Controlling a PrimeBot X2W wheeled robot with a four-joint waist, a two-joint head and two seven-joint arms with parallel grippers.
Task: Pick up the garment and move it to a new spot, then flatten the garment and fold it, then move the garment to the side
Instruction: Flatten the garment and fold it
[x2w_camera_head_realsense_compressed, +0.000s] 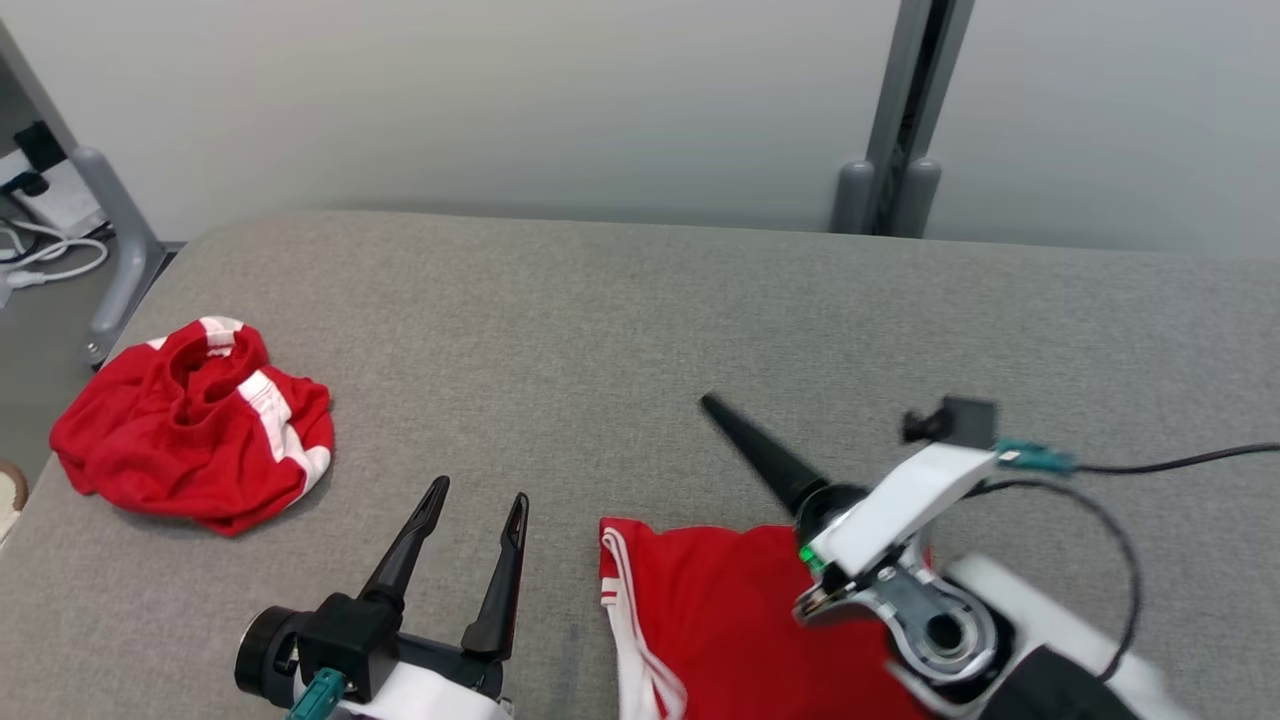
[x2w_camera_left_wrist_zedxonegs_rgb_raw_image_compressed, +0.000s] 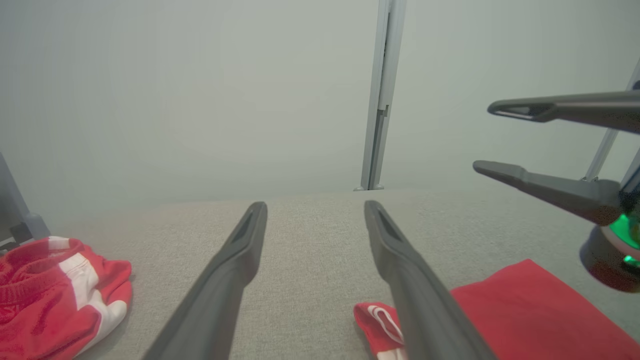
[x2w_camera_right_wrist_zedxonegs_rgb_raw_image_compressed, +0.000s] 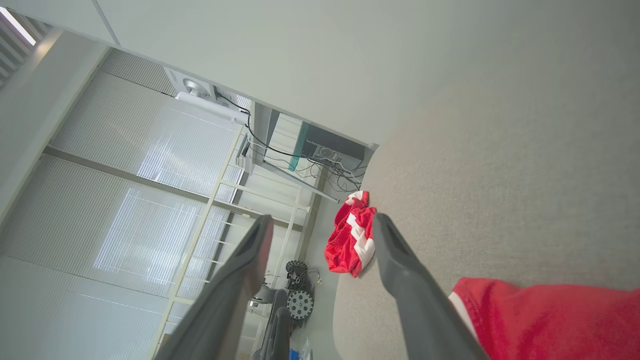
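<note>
A flat red garment with white edge stripes (x2w_camera_head_realsense_compressed: 720, 610) lies at the near edge of the grey fabric table (x2w_camera_head_realsense_compressed: 640, 320); it is also in the wrist views (x2w_camera_left_wrist_zedxonegs_rgb_raw_image_compressed: 530, 310) (x2w_camera_right_wrist_zedxonegs_rgb_raw_image_compressed: 550, 320). A second red and white garment (x2w_camera_head_realsense_compressed: 195, 425) sits crumpled at the table's left end (x2w_camera_left_wrist_zedxonegs_rgb_raw_image_compressed: 45, 295) (x2w_camera_right_wrist_zedxonegs_rgb_raw_image_compressed: 350, 245). My right gripper (x2w_camera_head_realsense_compressed: 715, 408) hovers above the flat garment's far edge, turned on its side, open and empty (x2w_camera_left_wrist_zedxonegs_rgb_raw_image_compressed: 485, 137) (x2w_camera_right_wrist_zedxonegs_rgb_raw_image_compressed: 324, 219). My left gripper (x2w_camera_head_realsense_compressed: 475, 500) stands open and empty between the two garments (x2w_camera_left_wrist_zedxonegs_rgb_raw_image_compressed: 315, 206).
A grey metal post (x2w_camera_head_realsense_compressed: 900, 110) stands behind the table's far edge. A table leg (x2w_camera_head_realsense_compressed: 110, 230) and white cables (x2w_camera_head_realsense_compressed: 40, 260) lie off the left end. A black cable (x2w_camera_head_realsense_compressed: 1180, 462) trails from my right wrist.
</note>
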